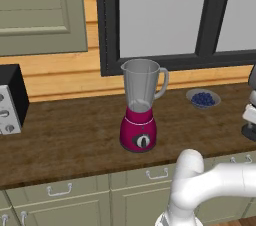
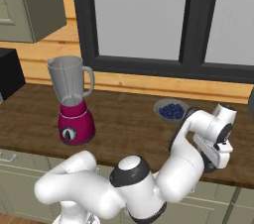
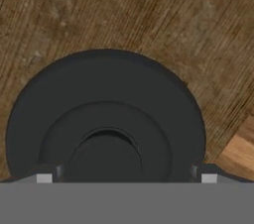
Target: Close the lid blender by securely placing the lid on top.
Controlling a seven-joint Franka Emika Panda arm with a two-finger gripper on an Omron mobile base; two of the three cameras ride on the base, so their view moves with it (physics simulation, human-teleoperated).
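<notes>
- The blender [image 1: 139, 115] stands upright on the wooden tabletop [image 1: 70, 140], about midway between its back and front edges and well in from the left end; its magenta base carries a black dial ringed in white that faces the front edge, and the clear grey jar above has its handle turned toward the right end; the jar's mouth is uncovered
- The lid [image 3: 104, 119], a round black disc with raised concentric rings and a central knob, lies flat on the tabletop near the right end and close to the front edge, well apart from the blender; in the hand view the wood grain shows all round its upper rim, and a paler strip of wood shows at the lower right
- The hand [image 3: 126, 178] hangs straight above the lid, pointing down at it; its two dark fingertips [image 3: 47, 176] rise on either side of the disc's central knob, spread as wide as they go, with nothing held between them; whether they touch the lid I cannot tell
- In the right base view the white arm bends low over the right end of the tabletop, wrist turned downward
- A grey bowl of blueberries [image 1: 203, 98] sits toward the back edge, to the right of the blender, between it and the arm's wrist
- A black-and-silver boxy appliance [image 1: 11, 100] stands at the left end of the tabletop; a dark-framed window [image 1: 165, 15] runs behind the back edge; pale green drawers [image 1: 60, 190] line the front below
</notes>
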